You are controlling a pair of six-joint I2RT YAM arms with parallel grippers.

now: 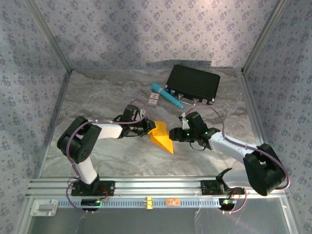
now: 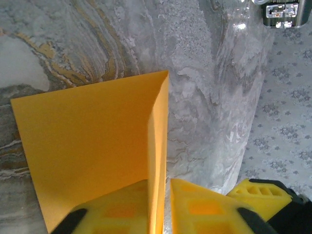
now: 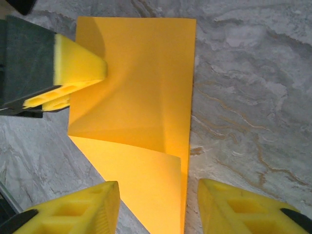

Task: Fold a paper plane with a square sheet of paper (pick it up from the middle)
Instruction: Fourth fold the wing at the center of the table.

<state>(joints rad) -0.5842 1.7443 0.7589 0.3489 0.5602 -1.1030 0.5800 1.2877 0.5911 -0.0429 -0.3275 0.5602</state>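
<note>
Sheet of paper (image 1: 162, 137): you'll find it in the middle of the table (image 1: 112, 156), between the two grippers and well nearer than the teal pen (image 1: 166, 95) and black case (image 1: 193, 84). It is folded to a wedge. Its long axis runs far to near, leaning right, and the pointed tip faces the near edge.

Left gripper (image 2: 158, 212): note the fingers pressed together on the sheet's folded edge, far-left side.

Right gripper (image 3: 157, 209): fingers spread, one on either side of the narrow end, not gripping.
</note>
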